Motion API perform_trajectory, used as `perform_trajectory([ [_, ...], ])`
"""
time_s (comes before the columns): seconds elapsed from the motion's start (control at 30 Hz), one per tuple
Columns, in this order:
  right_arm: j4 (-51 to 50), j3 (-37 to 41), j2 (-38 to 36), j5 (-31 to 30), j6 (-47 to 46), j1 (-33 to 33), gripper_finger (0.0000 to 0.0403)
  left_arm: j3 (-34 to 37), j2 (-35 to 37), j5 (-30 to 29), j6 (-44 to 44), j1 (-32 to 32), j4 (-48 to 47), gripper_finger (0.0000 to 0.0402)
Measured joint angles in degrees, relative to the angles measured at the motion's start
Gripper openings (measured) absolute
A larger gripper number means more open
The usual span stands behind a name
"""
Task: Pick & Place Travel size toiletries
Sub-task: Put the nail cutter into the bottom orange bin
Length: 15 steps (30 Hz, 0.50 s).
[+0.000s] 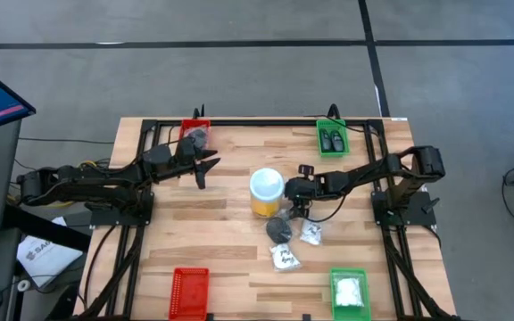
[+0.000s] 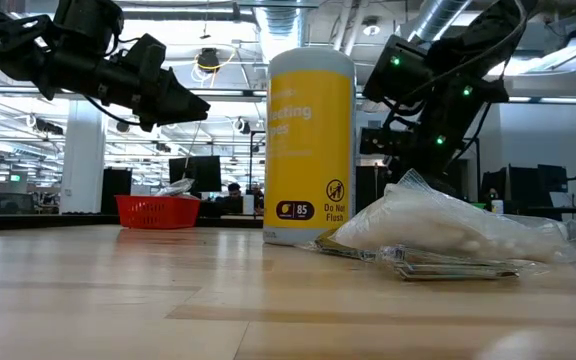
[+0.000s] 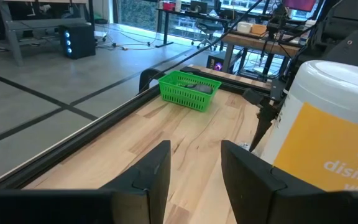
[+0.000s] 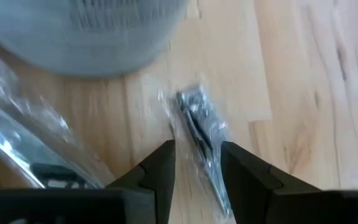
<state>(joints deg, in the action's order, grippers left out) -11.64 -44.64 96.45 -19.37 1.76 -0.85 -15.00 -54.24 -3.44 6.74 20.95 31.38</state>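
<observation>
Right gripper (image 4: 196, 163) angled down just beside the yellow jar (image 1: 267, 194), a thin crinkly silvery packet (image 4: 199, 127) between its parted dark fingers, over the pale grained wooden table (image 1: 230, 232). Left gripper (image 3: 195, 168) held level above the table beyond the jar (jaws parted, nothing between). More clear packets (image 1: 286, 258) and a black roundish piece (image 1: 279, 230) lying near the jar.
</observation>
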Motion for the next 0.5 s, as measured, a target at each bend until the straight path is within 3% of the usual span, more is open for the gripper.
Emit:
perform_trajectory([
  [0.5,0.2,0.06,0.37,0.32,0.17,-4.48,0.0118,0.0,0.0,0.07,0.0,0.0,-0.04,0.0131],
])
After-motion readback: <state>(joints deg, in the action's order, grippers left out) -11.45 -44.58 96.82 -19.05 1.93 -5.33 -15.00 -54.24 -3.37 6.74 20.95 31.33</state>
